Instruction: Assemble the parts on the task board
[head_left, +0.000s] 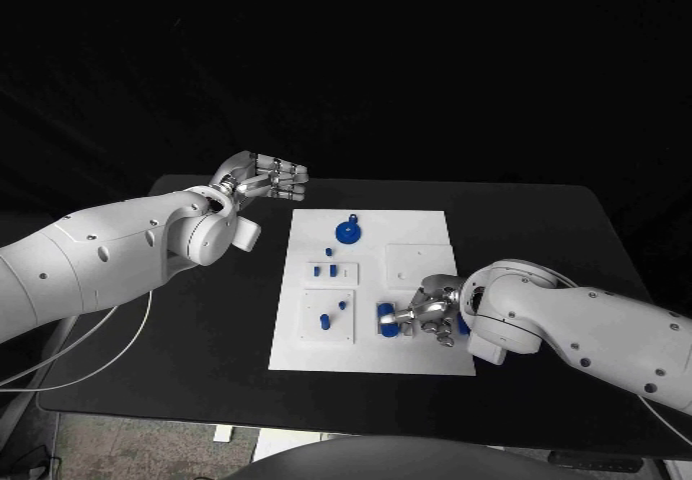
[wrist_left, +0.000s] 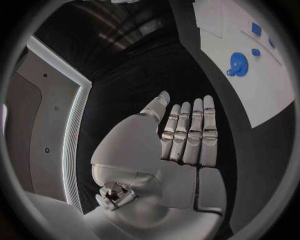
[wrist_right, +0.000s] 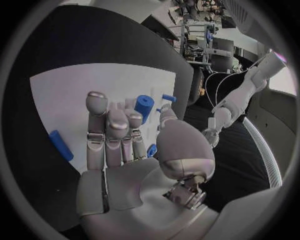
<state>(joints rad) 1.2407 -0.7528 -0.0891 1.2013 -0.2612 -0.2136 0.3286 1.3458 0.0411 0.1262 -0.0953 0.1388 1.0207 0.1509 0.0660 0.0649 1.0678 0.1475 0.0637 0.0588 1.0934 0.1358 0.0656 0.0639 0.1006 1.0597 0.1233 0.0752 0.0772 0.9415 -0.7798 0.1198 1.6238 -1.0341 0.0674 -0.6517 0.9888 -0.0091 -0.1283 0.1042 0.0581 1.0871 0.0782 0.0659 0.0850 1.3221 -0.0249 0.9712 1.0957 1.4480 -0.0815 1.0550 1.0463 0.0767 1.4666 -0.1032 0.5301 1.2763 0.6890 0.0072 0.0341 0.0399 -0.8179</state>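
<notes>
The left hand (head_left: 264, 180) hangs over the black desk (head_left: 534, 220) off the task board's 11 o'clock corner, its fingers (wrist_left: 190, 132) straight, side by side and spread from the thumb, holding nothing and touching nothing. The right hand (head_left: 433, 312) sits over the 5 o'clock corner of the task board (head_left: 418, 225), fingers (wrist_right: 109, 125) partly curled. A blue cylinder (wrist_right: 143, 107) shows just beyond the fingertips in the right wrist view; whether the hand grips it or merely hovers beside it cannot be told.

The white board lies in the middle of the desk, long axis running from 12 to 6 o'clock. Near its 12 o'clock end lies a round blue gear (head_left: 348, 232) with a small knob on its far side. Below it, at about 9 o'clock on the board, two small blue pegs (head_left: 332, 269) stand in a raised white block. Toward 7 o'clock, two short blue pins (head_left: 330, 316) lie on a second white block, tilted a little off the board's long axis. Just beside the right hand's fingers, a longer blue bar (head_left: 387, 319) lies with its long axis along 12 to 6.

A raised white square at the board's 3 o'clock edge carries nothing. Bare black desk runs wide at 3 o'clock and 9 o'clock of the board, with the left arm above the latter; the strip at 12 o'clock is narrower. The board's 6 o'clock edge lies near the desk's front edge.
</notes>
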